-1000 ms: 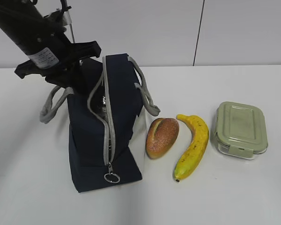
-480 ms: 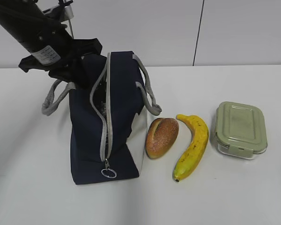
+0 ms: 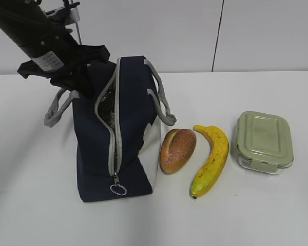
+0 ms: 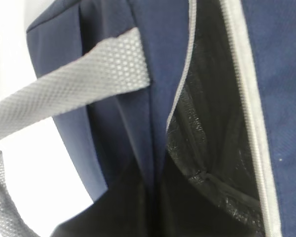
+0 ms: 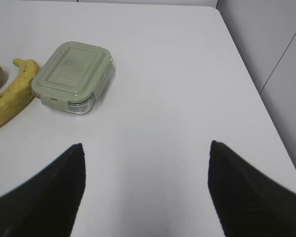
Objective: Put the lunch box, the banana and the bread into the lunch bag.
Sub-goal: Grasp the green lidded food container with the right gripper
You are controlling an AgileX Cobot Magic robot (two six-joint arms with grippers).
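I am on the opening step: the lunch bag (image 3: 118, 138) stands on the counter (image 3: 256, 215) with its zipper parted, and nothing is packed yet. The bread (image 3: 177, 149), banana (image 3: 211, 159) and lunch box (image 3: 263, 142) lie in a row to its right. My left end effector (image 3: 82, 82) is pressed against the bag's upper left edge by the handle (image 3: 56, 110); whether it grips fabric I cannot tell. My right end effector (image 5: 143, 187) hovers spread wide and empty, near the lunch box. Next I judge the mouth needs widening before the box goes in.
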